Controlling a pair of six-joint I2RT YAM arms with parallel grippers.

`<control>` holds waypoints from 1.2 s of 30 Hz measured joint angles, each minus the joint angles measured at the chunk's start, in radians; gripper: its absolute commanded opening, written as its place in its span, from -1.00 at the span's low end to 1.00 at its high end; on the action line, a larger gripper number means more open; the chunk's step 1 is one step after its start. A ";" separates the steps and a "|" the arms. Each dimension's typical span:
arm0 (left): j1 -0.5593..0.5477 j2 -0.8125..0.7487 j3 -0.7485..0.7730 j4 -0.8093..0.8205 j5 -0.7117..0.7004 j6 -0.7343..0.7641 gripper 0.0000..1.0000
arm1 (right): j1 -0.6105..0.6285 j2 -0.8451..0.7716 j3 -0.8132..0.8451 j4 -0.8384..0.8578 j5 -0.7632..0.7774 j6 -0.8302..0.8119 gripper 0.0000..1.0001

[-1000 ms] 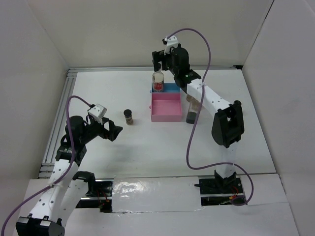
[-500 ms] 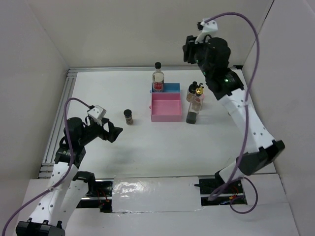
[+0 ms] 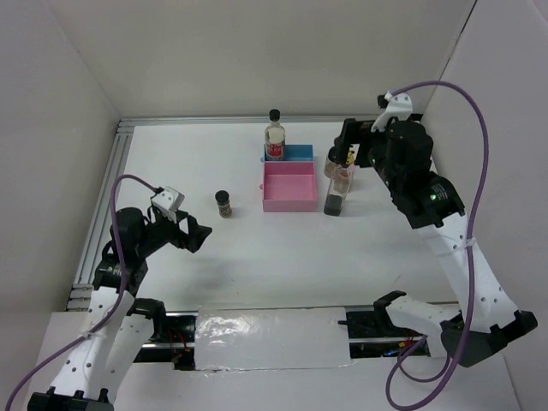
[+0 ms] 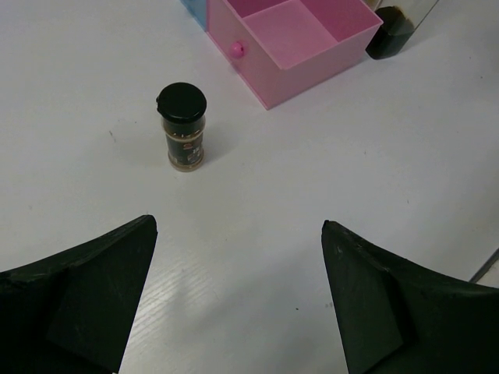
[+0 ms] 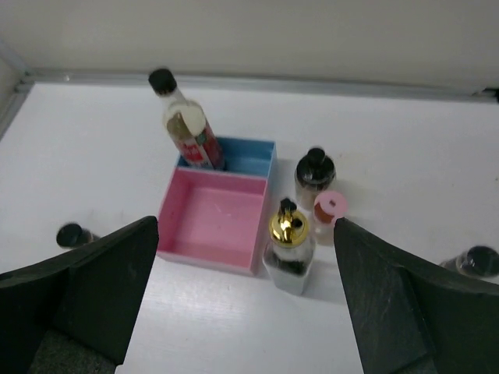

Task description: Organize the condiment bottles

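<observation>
A tall red-labelled bottle [image 3: 275, 137] with a black cap stands in the blue tray [image 3: 300, 155]; it also shows in the right wrist view [image 5: 189, 132]. A gold-spouted bottle [image 5: 288, 243], a black-capped jar [image 5: 314, 173] and a pink-lidded jar [image 5: 330, 209] stand right of the pink tray [image 3: 287, 205]. Another black-capped jar [image 5: 475, 261] is further right. A short dark jar [image 3: 223, 203] stands alone left of the trays, ahead of my left gripper [image 4: 238, 224], which is open and empty. My right gripper [image 5: 245, 222] is open and empty, high above the gold-spouted bottle.
The pink tray [image 5: 207, 253] has nothing in it and touches the blue tray [image 5: 249, 156] behind it. White walls close in the table at the back and both sides. A metal rail [image 3: 103, 214] runs along the left edge.
My right arm has lifted away from the red-labelled bottle, left standing in the blue tray, and swung right above the cluster of bottles. The left arm has barely moved.
</observation>
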 measured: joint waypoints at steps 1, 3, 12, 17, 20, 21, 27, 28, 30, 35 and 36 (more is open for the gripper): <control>0.000 -0.004 0.000 -0.011 -0.009 0.000 0.99 | 0.000 -0.016 -0.039 -0.005 -0.010 0.008 1.00; 0.000 -0.013 0.000 -0.034 -0.026 0.001 0.99 | 0.000 -0.046 -0.108 -0.030 -0.027 0.017 0.92; 0.000 -0.089 0.000 -0.071 -0.055 0.026 0.99 | 0.002 -0.135 -0.310 0.002 -0.054 0.057 0.63; 0.000 -0.087 0.000 -0.090 -0.076 0.026 0.99 | 0.005 -0.118 -0.402 0.066 -0.008 0.086 0.61; 0.000 -0.089 0.000 -0.095 -0.079 0.026 0.99 | 0.009 -0.109 -0.444 0.109 0.016 0.093 0.60; 0.000 -0.092 0.000 -0.096 -0.080 0.026 0.99 | 0.011 -0.104 -0.452 0.127 0.025 0.095 0.59; 0.000 -0.100 0.000 -0.100 -0.084 0.026 0.99 | 0.020 -0.080 -0.489 0.252 0.060 0.101 0.37; 0.000 -0.100 0.000 -0.100 -0.085 0.026 0.99 | 0.021 -0.071 -0.489 0.267 0.068 0.105 0.36; 0.000 -0.099 0.000 -0.100 -0.089 0.026 0.99 | 0.022 -0.048 -0.489 0.292 0.095 0.110 0.36; 0.000 -0.100 0.000 -0.100 -0.097 0.050 0.99 | 0.022 0.000 -0.489 0.315 0.150 0.117 0.39; 0.000 -0.100 0.000 -0.100 -0.098 0.053 0.99 | 0.022 0.003 -0.490 0.320 0.156 0.117 0.39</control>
